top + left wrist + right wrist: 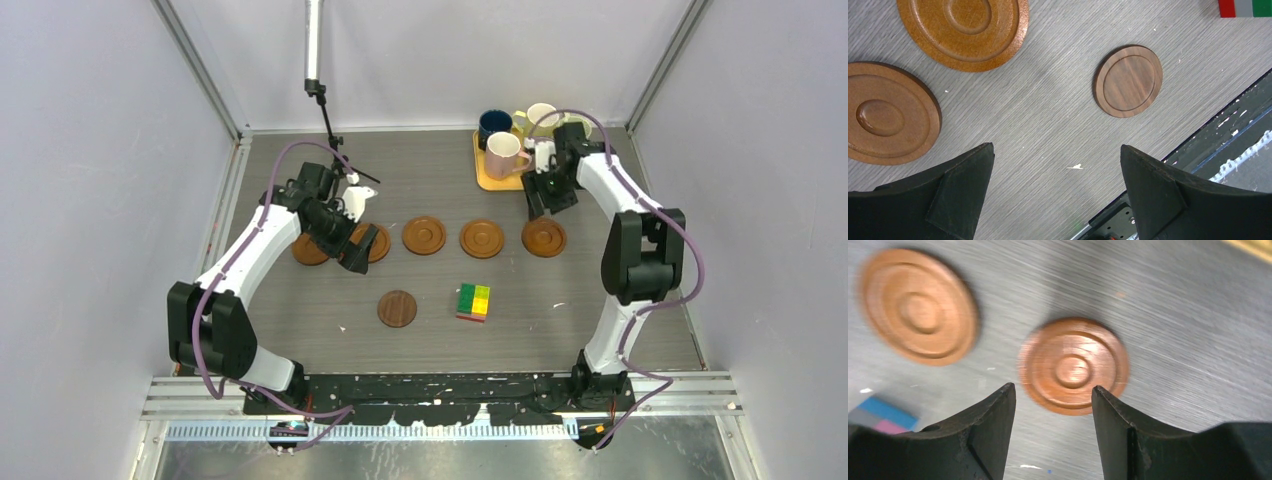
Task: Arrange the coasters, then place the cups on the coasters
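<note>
Several light brown coasters lie in a row across the table, among them the rightmost one (544, 237) (1074, 365) and its neighbour (482, 238) (918, 305). A darker coaster (397, 308) (1129, 81) lies alone nearer the front. Navy (494, 125), pink (505, 155) and pale yellow (540, 118) cups stand on the yellow-orange tray (487, 178). My left gripper (362, 245) (1057, 155) hovers open over the row's left end, beside two coasters (890, 120) (964, 30). My right gripper (542, 203) (1053, 395) hangs open and empty just behind the rightmost coaster.
A multicoloured toy block (474, 301) (1245, 7) (883, 415) sits right of the dark coaster. A camera pole (318, 60) stands at the back left. My right arm covers part of the tray's right side. Grey walls enclose the table.
</note>
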`<state>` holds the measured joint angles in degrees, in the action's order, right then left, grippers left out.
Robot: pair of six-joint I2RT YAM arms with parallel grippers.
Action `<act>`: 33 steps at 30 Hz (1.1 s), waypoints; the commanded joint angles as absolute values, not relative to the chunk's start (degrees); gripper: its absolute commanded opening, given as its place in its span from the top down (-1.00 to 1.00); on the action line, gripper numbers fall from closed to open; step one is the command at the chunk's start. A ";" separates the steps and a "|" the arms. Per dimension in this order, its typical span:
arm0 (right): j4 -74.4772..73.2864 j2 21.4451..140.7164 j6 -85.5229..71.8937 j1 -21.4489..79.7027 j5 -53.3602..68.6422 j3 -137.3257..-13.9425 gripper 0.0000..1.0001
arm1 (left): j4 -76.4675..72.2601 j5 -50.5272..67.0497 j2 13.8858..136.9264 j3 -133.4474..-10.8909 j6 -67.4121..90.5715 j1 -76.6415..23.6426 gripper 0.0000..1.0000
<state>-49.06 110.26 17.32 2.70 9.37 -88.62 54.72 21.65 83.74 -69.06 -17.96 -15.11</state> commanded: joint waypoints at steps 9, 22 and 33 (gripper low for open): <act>-39.82 101.71 4.04 30.24 15.83 -88.84 -0.24 | 54.18 32.94 74.11 -69.99 -14.59 -5.28 -0.99; -34.88 113.40 1.76 50.97 8.63 -89.08 -0.18 | 54.06 38.04 68.39 -69.93 -10.15 4.35 -0.99; -34.11 117.86 5.68 57.68 5.04 -88.01 -0.05 | 52.32 37.16 67.21 -69.71 -8.38 5.55 -0.99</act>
<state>-35.62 116.86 3.38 56.64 6.59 -88.62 54.19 36.07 68.99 -69.06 -9.21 5.23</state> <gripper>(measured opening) 0.538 0.996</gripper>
